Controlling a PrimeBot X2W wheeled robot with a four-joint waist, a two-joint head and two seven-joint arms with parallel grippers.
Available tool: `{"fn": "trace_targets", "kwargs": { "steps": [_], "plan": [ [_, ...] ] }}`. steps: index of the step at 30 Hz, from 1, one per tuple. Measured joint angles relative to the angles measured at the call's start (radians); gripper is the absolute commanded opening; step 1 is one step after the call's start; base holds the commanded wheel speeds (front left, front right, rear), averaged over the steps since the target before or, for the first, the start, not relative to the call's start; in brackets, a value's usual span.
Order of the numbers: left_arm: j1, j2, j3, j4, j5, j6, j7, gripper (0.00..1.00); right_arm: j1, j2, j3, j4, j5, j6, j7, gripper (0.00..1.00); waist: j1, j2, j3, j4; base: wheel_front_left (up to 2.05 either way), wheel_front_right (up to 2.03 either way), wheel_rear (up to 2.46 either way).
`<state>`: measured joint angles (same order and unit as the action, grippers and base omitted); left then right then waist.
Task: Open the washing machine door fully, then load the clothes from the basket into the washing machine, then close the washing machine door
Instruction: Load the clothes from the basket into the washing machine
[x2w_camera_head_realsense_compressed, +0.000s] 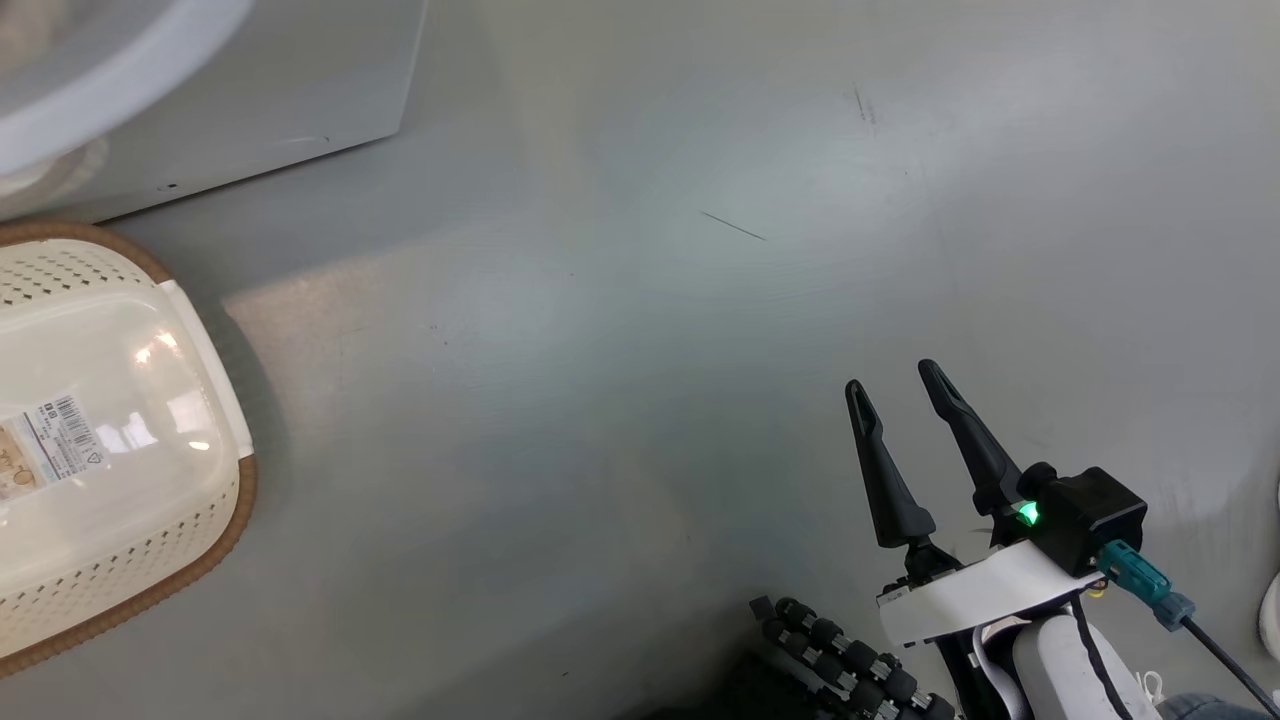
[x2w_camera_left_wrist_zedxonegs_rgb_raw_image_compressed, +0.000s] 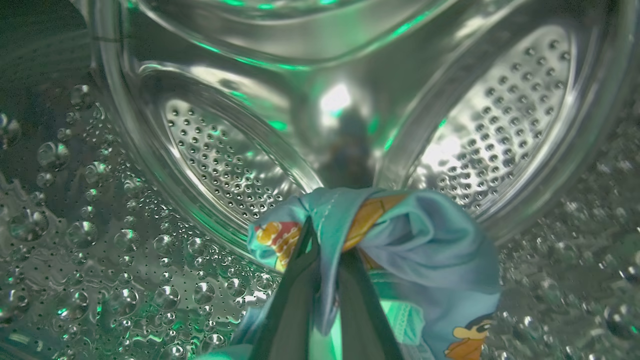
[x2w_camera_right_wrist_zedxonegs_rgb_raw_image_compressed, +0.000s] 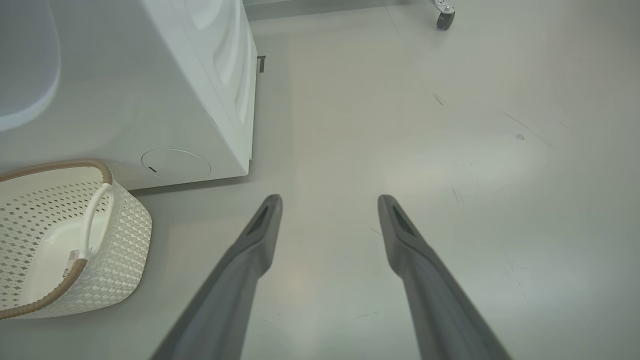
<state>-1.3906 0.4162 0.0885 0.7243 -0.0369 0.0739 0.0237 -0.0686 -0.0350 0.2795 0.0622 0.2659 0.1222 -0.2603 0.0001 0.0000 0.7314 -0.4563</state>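
clothes (x2w_camera_left_wrist_zedxonegs_rgb_raw_image_compressed: 430, 240) of light blue fabric printed with orange-brown cartoon figures are bunched inside the perforated steel drum (x2w_camera_left_wrist_zedxonegs_rgb_raw_image_compressed: 225, 155) of the washing machine, in the left wrist view. the left end effector (x2w_camera_left_wrist_zedxonegs_rgb_raw_image_compressed: 327, 240) is clamped tight on a fold of this fabric. its two dark fingers are pressed close, with cloth squeezed between them and draped over their tips. more blue fabric trails past the fingers to the bottom edge of that view. green light glints on the metal.

in the head view the right end effector (x2w_camera_head_realsense_compressed: 892, 376) sits at the lower right over the bare grey floor (x2w_camera_head_realsense_compressed: 640, 350), fingers spread apart and holding nothing. the right wrist view shows the same two fingers (x2w_camera_right_wrist_zedxonegs_rgb_raw_image_compressed: 250, 260) wide apart, pointing across the floor.

the basket (x2w_camera_head_realsense_compressed: 120, 570) stands on the floor at the left edge of the head view, close in front of the white washing machine (x2w_camera_head_realsense_compressed: 280, 90). it has cream perforated walls and a brown rim, and its smooth bottom shows with a label sticker (x2w_camera_head_realsense_compressed: 60, 440). in the right wrist view it stands near the machine's lower front, beside a round cover (x2w_camera_right_wrist_zedxonegs_rgb_raw_image_compressed: 175, 164); whether they touch cannot be told. a caster wheel (x2w_camera_right_wrist_zedxonegs_rgb_raw_image_compressed: 445, 17) shows at the top.

a pale rounded edge (x2w_camera_head_realsense_compressed: 100, 90) crosses the head view's top left corner, too blurred to identify.
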Motion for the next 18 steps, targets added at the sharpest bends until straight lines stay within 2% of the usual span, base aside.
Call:
{"fn": "trace_targets", "kwargs": {
  "steps": [11, 18],
  "plan": [
    [-0.124, 0.017, 0.031, -0.016, -0.035, -0.004, -0.097, 0.00, 0.019, 0.003, 0.011, -0.018, 0.034, -0.001, 0.000, 1.00, 0.0000, 0.0000, 0.047, -0.038, 0.00, 0.00, 0.00],
    [-0.127, 0.029, 0.019, 0.025, -0.032, -0.004, -0.154, 0.00, 0.022, 0.003, 0.014, -0.019, 0.040, -0.001, 0.000, 1.00, 0.0000, 0.0000, 0.056, -0.046, 0.00, 0.00, 0.00]
  ]
}}
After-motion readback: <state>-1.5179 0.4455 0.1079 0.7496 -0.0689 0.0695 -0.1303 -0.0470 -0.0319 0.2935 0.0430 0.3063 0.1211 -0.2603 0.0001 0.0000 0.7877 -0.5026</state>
